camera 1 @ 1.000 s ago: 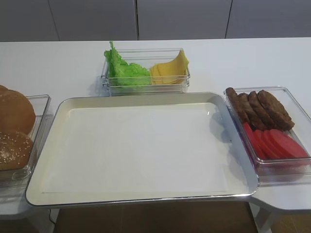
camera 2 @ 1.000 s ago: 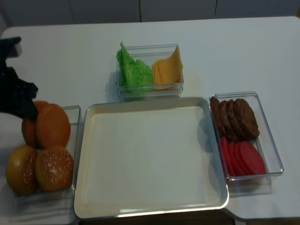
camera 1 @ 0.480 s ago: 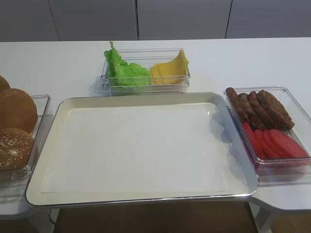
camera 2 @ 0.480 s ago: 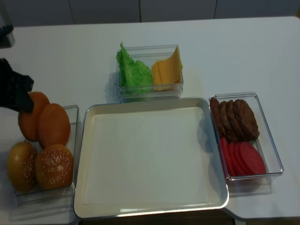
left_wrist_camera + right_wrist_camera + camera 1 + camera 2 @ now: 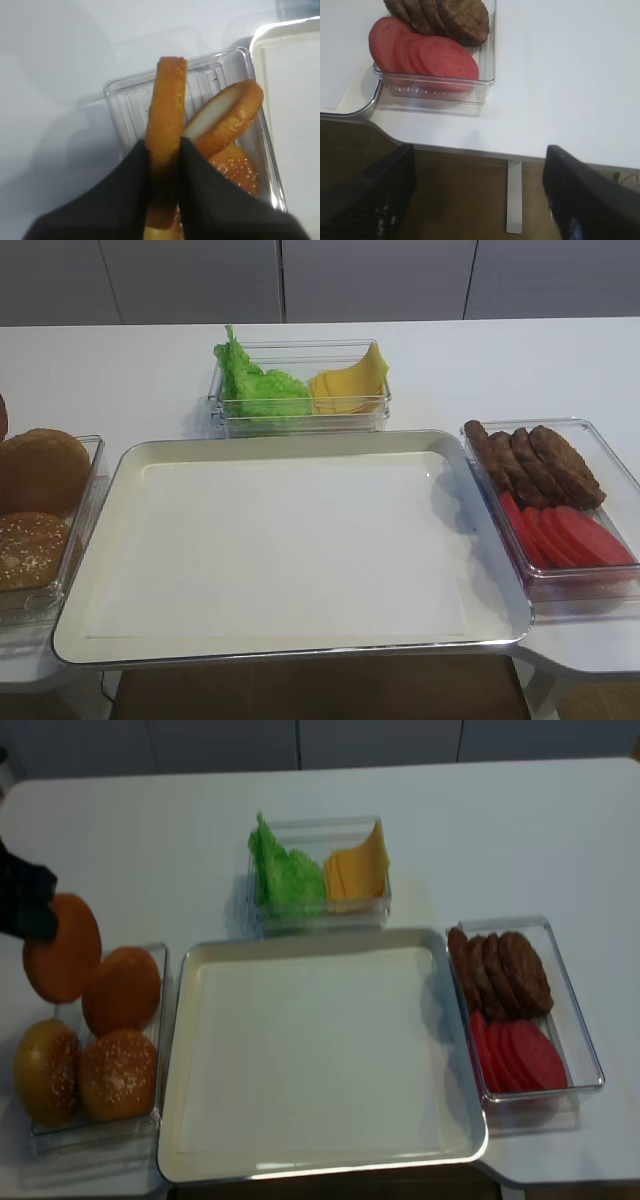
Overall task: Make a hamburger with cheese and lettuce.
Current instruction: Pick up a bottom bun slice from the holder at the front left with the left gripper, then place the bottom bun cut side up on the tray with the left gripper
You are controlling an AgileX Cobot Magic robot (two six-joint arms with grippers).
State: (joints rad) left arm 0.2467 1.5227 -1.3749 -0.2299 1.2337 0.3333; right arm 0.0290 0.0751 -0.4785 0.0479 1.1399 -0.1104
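My left gripper (image 5: 164, 160) is shut on a flat golden-brown bun half (image 5: 167, 110), seen edge-on. It holds the bun half above the clear bun container (image 5: 120, 100). From above, the bun half (image 5: 62, 948) hangs at the far left under the gripper (image 5: 25, 905). The lettuce (image 5: 285, 870) and cheese slices (image 5: 358, 870) share a clear box behind the tray; both also show in the other high view, lettuce (image 5: 255, 385) and cheese (image 5: 350, 385). My right gripper (image 5: 477, 195) is open and empty, off the table's front edge near the tomato slices (image 5: 420, 52).
A cream tray (image 5: 320, 938) lies in the middle. The bun container holds another bun half (image 5: 122, 990) and seeded buns (image 5: 118, 1075). A clear box on the right holds patties (image 5: 500, 970) and tomato slices (image 5: 520, 1055).
My left gripper has lifted the bun half up above the bun container. The other bun half settled flatter. The right side has not changed.
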